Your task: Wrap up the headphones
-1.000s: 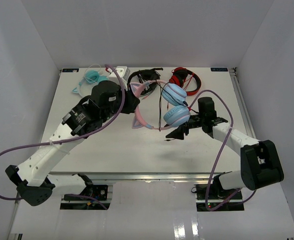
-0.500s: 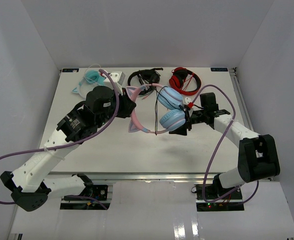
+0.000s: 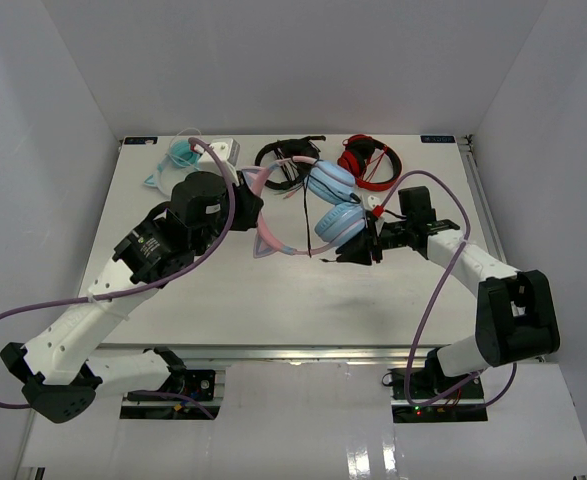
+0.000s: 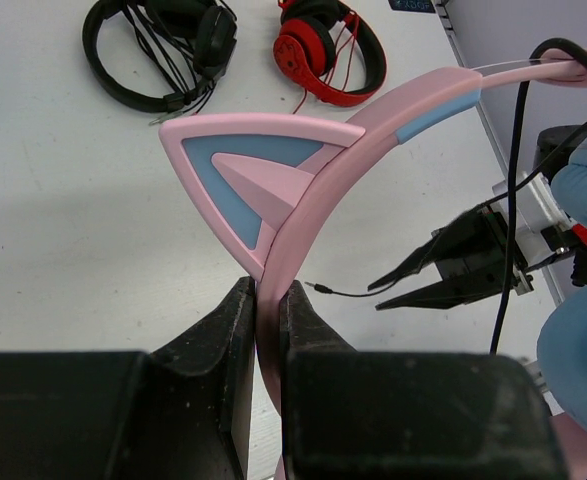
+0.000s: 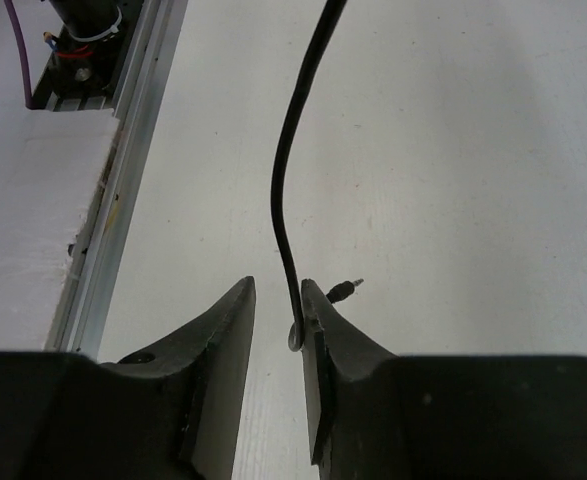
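Note:
The headphones hang above the table, their two light blue earcups stacked and the pink cat-ear headband reaching left. My left gripper is shut on that headband just below a cat ear. The thin dark cable drops from the earcups and runs down between the fingers of my right gripper. It lies against the right finger, with a gap still showing to the left finger. The plug pokes out past the right fingertip. From above, my right gripper sits just below the lower earcup.
Along the back edge lie teal and white cat-ear headphones, a white box, black headphones and red headphones. The table's near edge and metal rail run left of my right gripper.
My left gripper has carried the headphones left. My right gripper moved in under the lower earcup and its jaws narrowed around the cable.

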Robot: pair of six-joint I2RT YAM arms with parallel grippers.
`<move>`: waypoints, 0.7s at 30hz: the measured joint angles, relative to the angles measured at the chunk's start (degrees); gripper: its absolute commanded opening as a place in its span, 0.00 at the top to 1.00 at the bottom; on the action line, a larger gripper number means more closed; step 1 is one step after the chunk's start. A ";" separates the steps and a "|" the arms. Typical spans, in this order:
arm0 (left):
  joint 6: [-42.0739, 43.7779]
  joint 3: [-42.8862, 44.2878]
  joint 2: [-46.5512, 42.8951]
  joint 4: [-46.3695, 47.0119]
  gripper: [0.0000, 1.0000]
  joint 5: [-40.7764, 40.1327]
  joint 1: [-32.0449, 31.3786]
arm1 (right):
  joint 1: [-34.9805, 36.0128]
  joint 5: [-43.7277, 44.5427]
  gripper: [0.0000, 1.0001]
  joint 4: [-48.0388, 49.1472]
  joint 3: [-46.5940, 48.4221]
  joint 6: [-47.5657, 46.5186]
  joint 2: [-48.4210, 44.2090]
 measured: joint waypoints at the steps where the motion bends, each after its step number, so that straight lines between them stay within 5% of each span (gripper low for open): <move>1: -0.16 0.00 0.00 0.16 1.00 -0.30 0.00 | 0.14 0.12 0.90 -0.01 -0.01 0.33 0.00; 9: -4.18 -0.16 0.51 2.48 1.00 -3.90 0.07 | 3.23 5.20 0.92 1.50 -0.02 3.13 -4.04; 21: -26.44 -7.55 8.72 6.66 1.00 -11.24 9.39 | 17.26 34.86 0.92 2.88 -3.93 1.51 -20.84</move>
